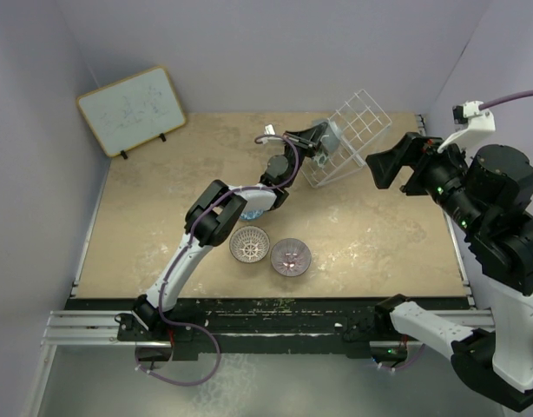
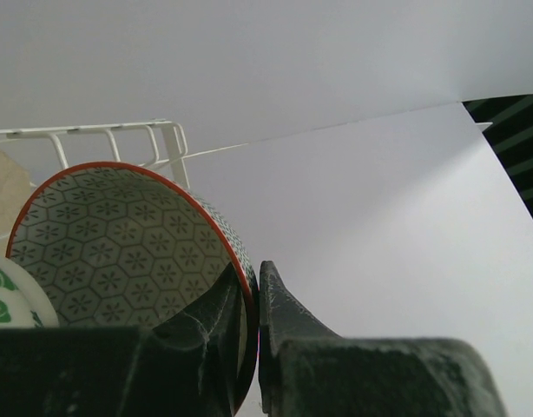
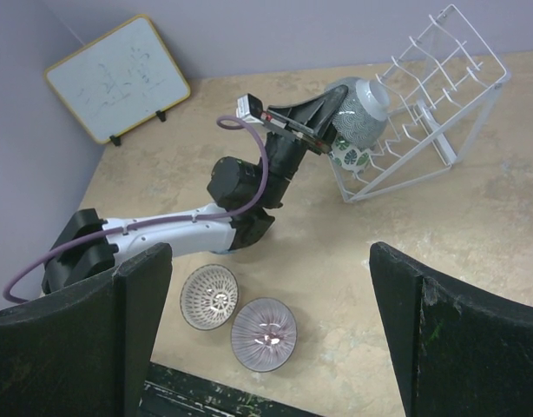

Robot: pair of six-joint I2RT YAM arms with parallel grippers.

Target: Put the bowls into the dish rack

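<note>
Grey-patterned bowl (image 3: 358, 109) lies on its side at the low front of the slanted white wire dish rack (image 3: 440, 87). Its foot ring points into the grid and its mouth faces back along the outstretched left arm, just above a green-and-white bowl (image 3: 347, 157) in the rack. Left hand (image 2: 253, 295) is pinched narrow on the red-edged rim, one finger inside the hexagon-patterned wall, one outside. Right hand (image 1: 386, 167) hovers beside the rack, fingers spread wide and empty; lattice bowl (image 1: 249, 244) and purple bowl (image 1: 291, 256) sit upright, side by side, on the stone-look surface (image 1: 145, 200).
</note>
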